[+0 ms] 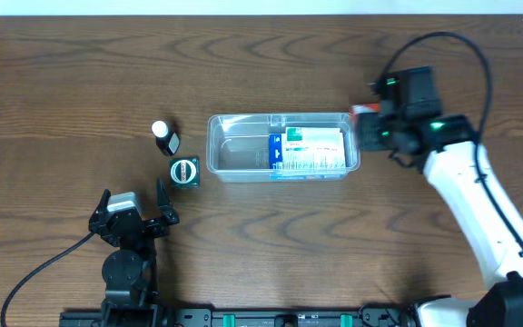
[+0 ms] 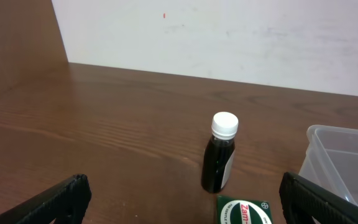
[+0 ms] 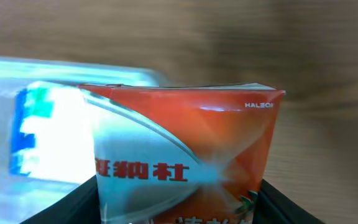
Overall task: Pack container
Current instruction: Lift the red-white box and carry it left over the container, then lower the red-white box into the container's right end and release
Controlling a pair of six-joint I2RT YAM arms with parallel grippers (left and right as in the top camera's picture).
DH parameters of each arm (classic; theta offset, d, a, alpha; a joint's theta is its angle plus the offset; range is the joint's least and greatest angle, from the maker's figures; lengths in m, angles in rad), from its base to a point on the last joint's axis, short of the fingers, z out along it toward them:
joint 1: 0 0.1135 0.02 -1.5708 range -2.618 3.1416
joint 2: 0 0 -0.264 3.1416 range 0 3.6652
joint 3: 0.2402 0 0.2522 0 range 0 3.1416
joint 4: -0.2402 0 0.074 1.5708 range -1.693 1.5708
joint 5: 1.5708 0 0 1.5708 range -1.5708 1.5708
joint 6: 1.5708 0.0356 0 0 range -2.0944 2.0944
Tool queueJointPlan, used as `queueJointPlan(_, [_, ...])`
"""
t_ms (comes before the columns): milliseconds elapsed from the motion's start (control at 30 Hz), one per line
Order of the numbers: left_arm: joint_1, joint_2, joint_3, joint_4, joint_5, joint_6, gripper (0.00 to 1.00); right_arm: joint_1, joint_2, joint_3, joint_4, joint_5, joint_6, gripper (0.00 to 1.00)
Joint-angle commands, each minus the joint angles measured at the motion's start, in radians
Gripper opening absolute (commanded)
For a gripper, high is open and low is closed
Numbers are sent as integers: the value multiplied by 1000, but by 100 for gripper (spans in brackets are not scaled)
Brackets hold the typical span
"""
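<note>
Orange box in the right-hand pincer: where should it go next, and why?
Probably a short shift leftward over the container, toward its bare left half. The right pincer holds the orange box just outside the container's right end, and a blue-and-white box already fills the right half.

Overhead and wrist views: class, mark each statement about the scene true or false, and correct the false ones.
1. The container holds a white and blue box. True.
2. The dark bottle lies on its side. False: it stands upright, white cap on top.
3. The right tool grips an orange box. True.
4. The left tool holds the green box. False: it is open and holds nothing; the green box sits beside the bottle.
</note>
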Motion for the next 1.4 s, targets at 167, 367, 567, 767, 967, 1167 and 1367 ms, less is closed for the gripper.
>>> queueJointPlan(167, [0, 2, -21, -32, -27, 18, 98, 183, 30, 15, 24, 49, 79, 61])
queueJointPlan(367, [0, 2, -21, -32, -27, 18, 98, 211, 32, 15, 53, 99, 172, 57])
queueJointPlan(567, [0, 2, -21, -32, -27, 17, 98, 211, 33, 15, 42, 135, 302, 53])
queueJointPlan(767, [0, 2, -21, -32, -27, 18, 98, 211, 34, 15, 16, 135, 322, 52])
queueJointPlan(967, [0, 2, -21, -32, -27, 17, 98, 211, 34, 15, 6, 131, 321, 53])
queueJointPlan(1167, [0, 2, -21, -32, -27, 17, 98, 217, 34, 15, 3, 128, 320, 58])
queueJointPlan(1367, [0, 2, -21, -32, -27, 17, 98, 222, 34, 15, 3, 127, 319, 63])
